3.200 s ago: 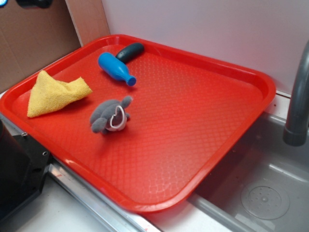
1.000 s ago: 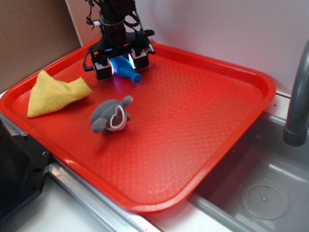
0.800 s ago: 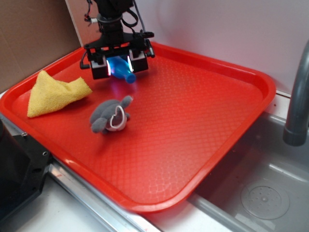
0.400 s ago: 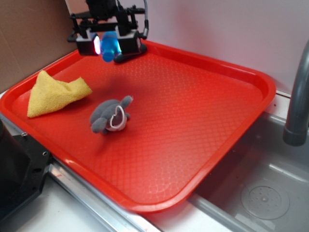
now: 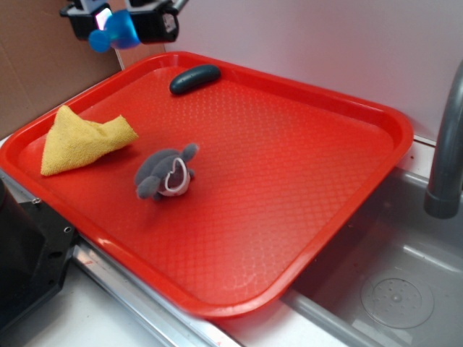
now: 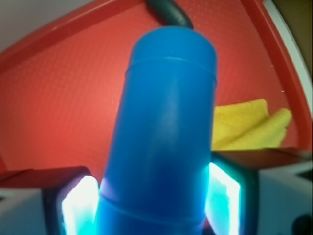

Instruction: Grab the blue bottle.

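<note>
Wrist view: hand (image 6: 156, 205) clamps blue bottle (image 6: 164, 132) between its pads, long axis running straight out from hand, high above red tray (image 5: 391, 123).

So the tray (image 5: 347, 188) sits next to the sink (image 5: 394, 282), faucet (image 5: 445, 144) off on the far right. On the tray: cloth (image 5: 83, 139) near the left edge, plush toy (image 5: 165, 172) just right of it, oval object (image 5: 194, 78) by the back rim. Up above the back-left corner, clear of the tray, the pincer (image 5: 119, 22) has the bottle (image 5: 116, 30) between its fingers.
</note>
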Controlling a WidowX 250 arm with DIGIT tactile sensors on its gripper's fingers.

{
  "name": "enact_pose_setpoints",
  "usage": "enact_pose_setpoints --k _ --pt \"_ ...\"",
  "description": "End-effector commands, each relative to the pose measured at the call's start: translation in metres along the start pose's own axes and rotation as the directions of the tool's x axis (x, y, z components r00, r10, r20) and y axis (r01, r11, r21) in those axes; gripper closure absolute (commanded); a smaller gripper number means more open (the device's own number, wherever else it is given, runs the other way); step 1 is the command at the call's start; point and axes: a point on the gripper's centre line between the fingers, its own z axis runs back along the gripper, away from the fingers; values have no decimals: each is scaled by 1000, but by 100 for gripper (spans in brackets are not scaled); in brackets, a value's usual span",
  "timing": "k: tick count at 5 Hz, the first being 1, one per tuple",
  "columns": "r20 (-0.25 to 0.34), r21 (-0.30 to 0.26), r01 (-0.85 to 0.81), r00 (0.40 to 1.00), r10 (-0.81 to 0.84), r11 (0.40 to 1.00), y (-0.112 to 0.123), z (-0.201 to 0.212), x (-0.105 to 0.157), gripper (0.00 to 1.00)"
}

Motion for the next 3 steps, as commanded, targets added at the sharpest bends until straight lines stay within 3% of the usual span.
enact_pose_setpoints --k 1,2,3 --pt "39 27 232 972 -233 972 3 23 -26 100" --pt "40 -6 187 982 -186 982 5 20 -20 100" --pt "20 30 96 995 -97 995 12 22 -7 100"
